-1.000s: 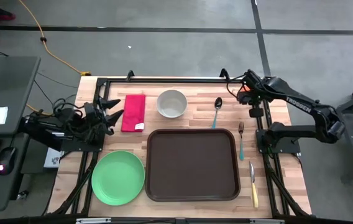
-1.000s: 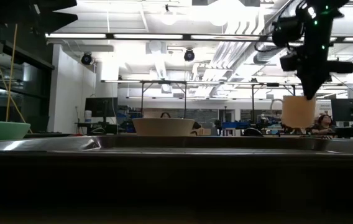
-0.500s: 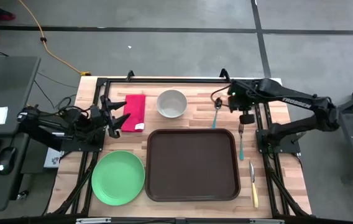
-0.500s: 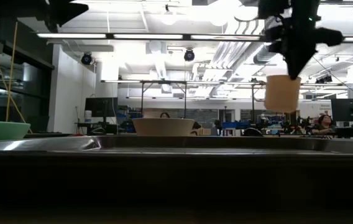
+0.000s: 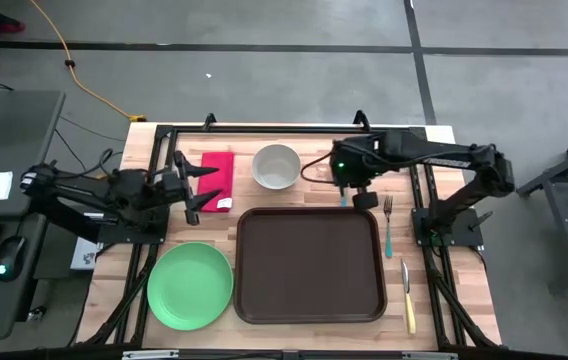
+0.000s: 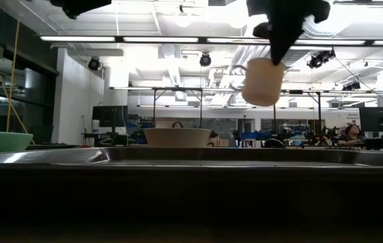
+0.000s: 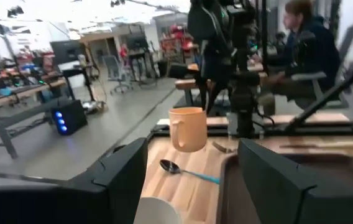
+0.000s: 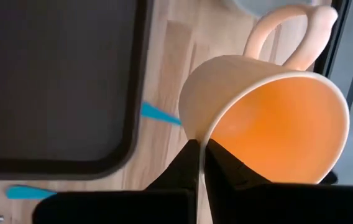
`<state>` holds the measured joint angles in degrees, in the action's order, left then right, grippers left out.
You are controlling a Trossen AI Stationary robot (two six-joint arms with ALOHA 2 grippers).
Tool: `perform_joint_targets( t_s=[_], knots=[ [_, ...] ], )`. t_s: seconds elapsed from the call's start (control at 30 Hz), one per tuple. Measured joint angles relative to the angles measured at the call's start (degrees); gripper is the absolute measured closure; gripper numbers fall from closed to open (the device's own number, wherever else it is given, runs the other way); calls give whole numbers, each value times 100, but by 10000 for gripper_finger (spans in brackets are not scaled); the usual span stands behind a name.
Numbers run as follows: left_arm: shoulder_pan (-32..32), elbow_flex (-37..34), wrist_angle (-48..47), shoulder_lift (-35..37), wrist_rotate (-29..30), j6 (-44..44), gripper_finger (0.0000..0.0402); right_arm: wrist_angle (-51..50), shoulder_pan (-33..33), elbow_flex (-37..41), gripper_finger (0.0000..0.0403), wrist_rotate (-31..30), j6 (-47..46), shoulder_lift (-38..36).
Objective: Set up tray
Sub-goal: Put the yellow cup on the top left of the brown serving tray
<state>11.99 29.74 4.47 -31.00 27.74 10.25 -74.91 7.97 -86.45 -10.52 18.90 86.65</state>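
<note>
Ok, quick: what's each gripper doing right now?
Left gripper: open, empty, over the red napkin's edge.
Right gripper: shut on the orange mug's rim, mug in the air above the spoon.

The high view is evenly lit, with soft shadows. In the low view, ceiling lights [image 6: 178, 39] glare and the foreground is dark. The wrist views are blurred, and the mug [image 7: 187, 128] is soft.
</note>
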Motion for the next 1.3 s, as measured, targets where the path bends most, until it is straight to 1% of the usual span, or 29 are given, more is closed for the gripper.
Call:
perform_joint_targets(
  t_s=[0.2, 0.4, 0.57, 0.73, 0.87, 1.1, 1.3],
  knots=[
    [2, 328, -190, -489, -191, -3, 119, -29, -357, -792, 403, 39, -89, 597],
    [2, 365, -179, -903, -205, -246, 119, -30, -605, -1431, 403, 189, -92, 1137],
    [1, 365, -165, -1150, -426, -310, 119, -29, -749, -1870, 403, 214, -100, 1471],
    [2, 365, -163, -1349, -449, -359, 119, -22, -887, -2269, 403, 265, -249, 1719],
    [0, 365, -158, -1470, -442, -454, 119, 94, -1031, -2444, 403, 343, -377, 1824],
    [-2, 365, -153, -1659, -386, -488, 119, 417, -1239, -2463, 403, 365, -412, 1838],
    [-2, 364, -136, -1829, -311, -687, 119, 588, -1271, -2461, 403, 487, -753, 1837]
  ],
)
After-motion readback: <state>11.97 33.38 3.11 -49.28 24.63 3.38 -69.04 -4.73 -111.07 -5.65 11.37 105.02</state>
